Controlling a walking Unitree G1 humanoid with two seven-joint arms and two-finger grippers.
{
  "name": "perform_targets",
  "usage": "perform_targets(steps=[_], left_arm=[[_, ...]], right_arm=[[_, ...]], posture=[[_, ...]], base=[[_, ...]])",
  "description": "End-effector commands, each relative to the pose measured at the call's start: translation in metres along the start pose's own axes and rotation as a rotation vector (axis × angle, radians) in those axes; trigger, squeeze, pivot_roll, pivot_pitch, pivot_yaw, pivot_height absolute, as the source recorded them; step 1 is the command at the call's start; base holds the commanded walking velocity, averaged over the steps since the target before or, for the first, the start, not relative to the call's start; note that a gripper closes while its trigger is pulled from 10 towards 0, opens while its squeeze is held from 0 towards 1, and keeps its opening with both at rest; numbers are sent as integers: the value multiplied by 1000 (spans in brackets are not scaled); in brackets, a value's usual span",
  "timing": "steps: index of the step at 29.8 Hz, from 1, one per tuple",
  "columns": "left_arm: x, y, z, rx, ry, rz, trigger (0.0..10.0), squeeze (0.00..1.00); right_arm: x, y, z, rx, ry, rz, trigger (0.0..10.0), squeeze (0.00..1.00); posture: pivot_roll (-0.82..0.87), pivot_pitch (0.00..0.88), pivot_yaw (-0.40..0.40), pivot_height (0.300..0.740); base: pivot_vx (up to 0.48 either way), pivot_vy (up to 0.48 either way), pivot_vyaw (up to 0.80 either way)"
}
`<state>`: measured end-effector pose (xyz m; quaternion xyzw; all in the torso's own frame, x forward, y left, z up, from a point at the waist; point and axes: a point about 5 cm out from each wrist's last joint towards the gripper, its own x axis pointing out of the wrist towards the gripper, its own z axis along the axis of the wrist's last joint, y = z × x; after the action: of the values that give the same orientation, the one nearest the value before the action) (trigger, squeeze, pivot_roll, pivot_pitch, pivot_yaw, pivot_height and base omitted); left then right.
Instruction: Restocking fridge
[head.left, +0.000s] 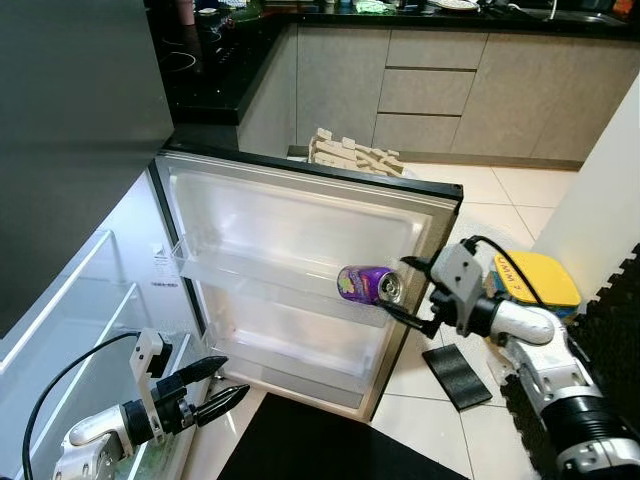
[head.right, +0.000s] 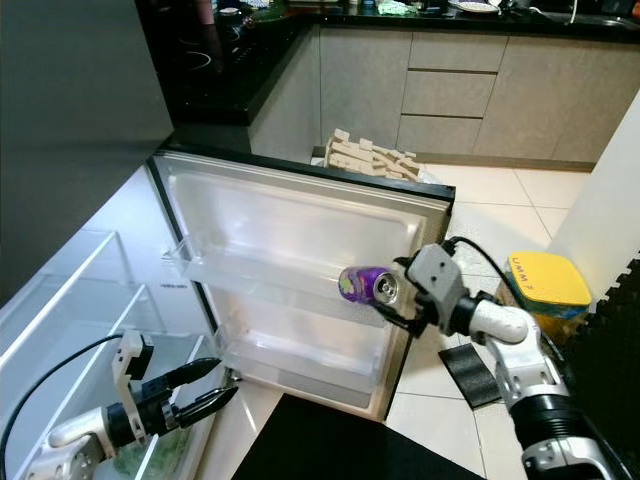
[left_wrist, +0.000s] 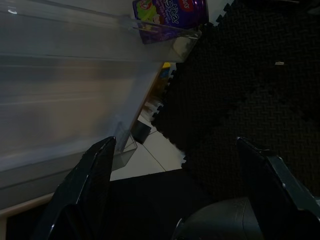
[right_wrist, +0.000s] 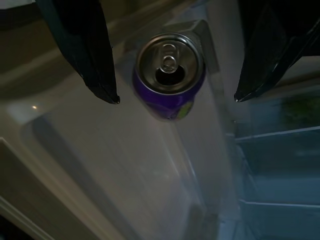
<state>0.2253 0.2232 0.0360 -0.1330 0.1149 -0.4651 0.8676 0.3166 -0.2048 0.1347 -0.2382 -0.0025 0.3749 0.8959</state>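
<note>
The can (head.left: 369, 284) is a purple drink can with a silver top and pull tab, printed with green and white graphics. It lies on its side in the upper clear shelf (head.left: 262, 268) of the open fridge door (head.left: 300, 215), at the end of the shelf nearest the door's free edge, with its top facing the right gripper (head.left: 412, 293).

The right gripper sits just beside the can top. Its two black fingers are spread apart, one above and one below, and neither touches the can. The right wrist view shows the can top (right_wrist: 170, 62) end-on, centred between the two fingertips (right_wrist: 102, 85), with the tab opening visible. The left wrist view shows the can's printed side (left_wrist: 170, 15) through the transparent shelf wall.

The left gripper (head.left: 222, 388) is low, in front of the fridge interior, holding nothing, its fingers slightly parted. The left wrist view shows a black interlocking foam mat (left_wrist: 250, 100) with a textured surface.

The door liner is smooth white plastic with moulded clear shelves. On the tiled floor (head.left: 520, 190) beyond the door stand a pale wooden rack (head.left: 355, 155) and a yellow-lidded container (head.left: 535, 280).
</note>
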Motion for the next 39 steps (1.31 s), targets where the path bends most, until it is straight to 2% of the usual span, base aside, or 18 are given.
perform_targets(steps=[1, 6, 18, 33, 39], left_arm=[[3, -2, -1, -11, -8, -17, 10000, 0], [3, -2, 0, -10, -9, -18, 10000, 0], [2, -3, -1, -12, -11, -16, 10000, 0], [1, -2, 0, -13, -12, -16, 10000, 0], [1, -3, 1, -12, -12, -18, 10000, 0]], right_arm=[[0, 3, -5, -6, 23, -3, 10000, 0], [4, 6, -13, -14, 49, -44, 10000, 0], [10, -1, -23, -58, 92, -209, 10000, 0], [19, 10, -24, -20, 43, -168, 10000, 0], [24, 14, -27, -35, 68, -158, 10000, 0]], posture=[[-61, 0, -6, 740], [-59, 0, -6, 740], [-54, 0, -6, 740], [-52, 0, -3, 740], [-52, 0, -3, 740]], base=[[0, 0, 0], [0, 0, 0], [0, 0, 0], [0, 0, 0], [0, 0, 0]])
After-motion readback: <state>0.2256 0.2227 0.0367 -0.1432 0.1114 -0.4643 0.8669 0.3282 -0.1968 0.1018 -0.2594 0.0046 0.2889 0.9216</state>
